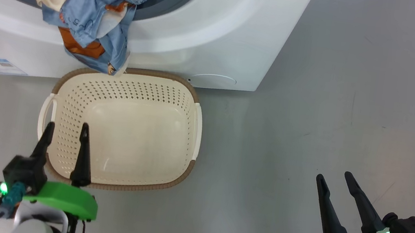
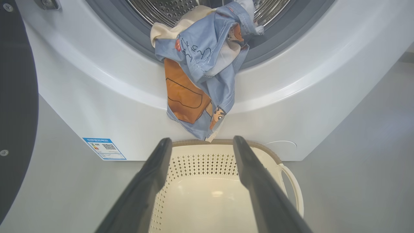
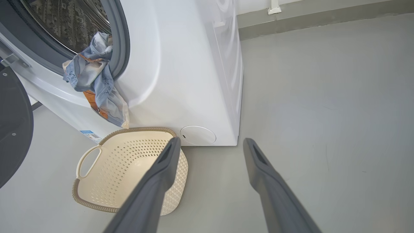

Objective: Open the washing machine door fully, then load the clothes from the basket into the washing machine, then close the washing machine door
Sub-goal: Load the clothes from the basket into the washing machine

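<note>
Clothes (image 1: 91,13): blue printed fabric plus cream cloth, bunched in the mouth of the washing machine (image 1: 212,31). Part sits inside on the steel drum (image 2: 155,9). The rest spills over the grey seal (image 3: 121,42) and hangs down the white front panel. The lowest tip hangs at the far rim of the basket (image 1: 141,90); cannot tell if it touches.

The clothes are straight ahead of and above the left tool (image 1: 68,125), and ahead and well off to the left of the right tool (image 1: 334,175).

The basket sits on the floor (image 1: 315,108) right against the machine front, its bare cream bottom showing.

Left tool: fingers spread wide, released, nothing between them. Its tips point forward at the machine and hover over the basket's near-left corner. In the left wrist view the hanging cloth tip is centred just beyond the fingertips. The forearm comes in from the lower left, with a green wrist bracket and a green light on.

Right tool: also spread and released, grasping nothing. It is over bare floor, well apart from the basket, which is to its left. The fingers point forward and lean slightly left, with the machine's right front corner ahead. It has the same green bracket and a green light on.

Washing machine door (image 2: 16,97): swung open, a black disc out to the left of the left tool. A blue label sticker (image 2: 104,149) is low on the machine front, ahead-left of the left tool. A round cover flap (image 3: 198,135) is low on the front, just beyond the right tool's left fingertip in the right wrist view.
</note>
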`<state>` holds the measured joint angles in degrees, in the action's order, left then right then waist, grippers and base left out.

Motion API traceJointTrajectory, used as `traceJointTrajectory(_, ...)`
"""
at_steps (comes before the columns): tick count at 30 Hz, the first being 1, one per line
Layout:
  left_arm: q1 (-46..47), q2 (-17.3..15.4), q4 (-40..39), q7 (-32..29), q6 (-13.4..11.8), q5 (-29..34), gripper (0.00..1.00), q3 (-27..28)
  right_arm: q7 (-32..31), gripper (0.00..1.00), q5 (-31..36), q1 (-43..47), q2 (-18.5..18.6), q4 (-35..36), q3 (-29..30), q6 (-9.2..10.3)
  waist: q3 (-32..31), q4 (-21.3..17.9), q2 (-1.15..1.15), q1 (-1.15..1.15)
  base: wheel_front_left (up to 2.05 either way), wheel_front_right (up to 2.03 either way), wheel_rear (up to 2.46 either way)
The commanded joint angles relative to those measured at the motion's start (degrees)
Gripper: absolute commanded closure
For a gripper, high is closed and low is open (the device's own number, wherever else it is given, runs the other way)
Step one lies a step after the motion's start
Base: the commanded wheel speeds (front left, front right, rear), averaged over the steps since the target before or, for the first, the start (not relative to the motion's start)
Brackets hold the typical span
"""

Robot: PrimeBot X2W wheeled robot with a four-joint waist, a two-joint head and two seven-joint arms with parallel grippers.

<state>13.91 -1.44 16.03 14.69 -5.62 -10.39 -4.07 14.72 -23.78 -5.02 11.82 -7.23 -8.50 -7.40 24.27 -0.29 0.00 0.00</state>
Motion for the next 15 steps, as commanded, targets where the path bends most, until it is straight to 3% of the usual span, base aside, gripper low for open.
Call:
traceJointTrajectory(1,-1.88,-1.5,-2.5,0.3,-0.64,0.3,0.0,1.61,0.28,0.0,0.59,-0.67,0.69,1.16,-1.18,-0.09,-0.08,0.04,0.0,0.0,0.0,0.0,0.0)
traceJointTrajectory(15,-9.21,-1.46,-10.4,0.3,-2.95,-0.93,0.0,1.03,0.28,0.0,0.64,-0.66,0.95,0.62,-1.35,-0.09,-0.51,-0.68,0.0,0.0,0.0,0.0,0.0)
